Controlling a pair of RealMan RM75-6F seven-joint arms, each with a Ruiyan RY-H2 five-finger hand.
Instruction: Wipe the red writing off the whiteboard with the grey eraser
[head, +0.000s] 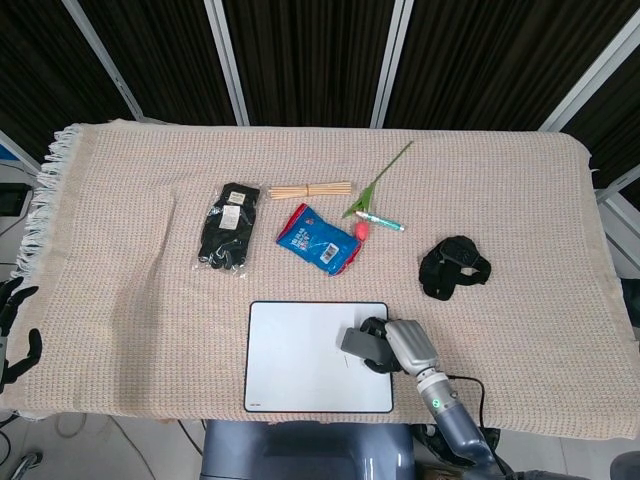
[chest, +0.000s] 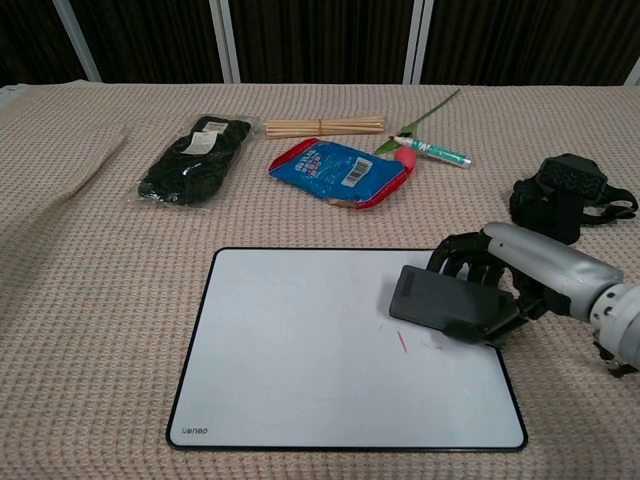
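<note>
Grey eraser (chest: 440, 301): flat on the right part of the whiteboard (chest: 300, 340); likely light and rigid, best gripped across its sides.
Right hand (chest: 500, 280): fingers curled around the eraser.
Red writing (chest: 402, 342): faint stroke just beside the eraser.
Left hand (head: 12, 330): off the table's left edge, fingers apart, holding nothing.

One whiteboard (chest: 300, 370), one grey eraser (chest: 440, 302), one blue snack packet (chest: 335, 170), one bundle of sticks (chest: 322, 126), one marker (chest: 432, 151), one packaged pair of gloves (chest: 195, 158), one black strap (chest: 562, 196).

A small grey brand mark sits at the near left corner of the whiteboard (chest: 300, 340), too blurred to read.
</note>
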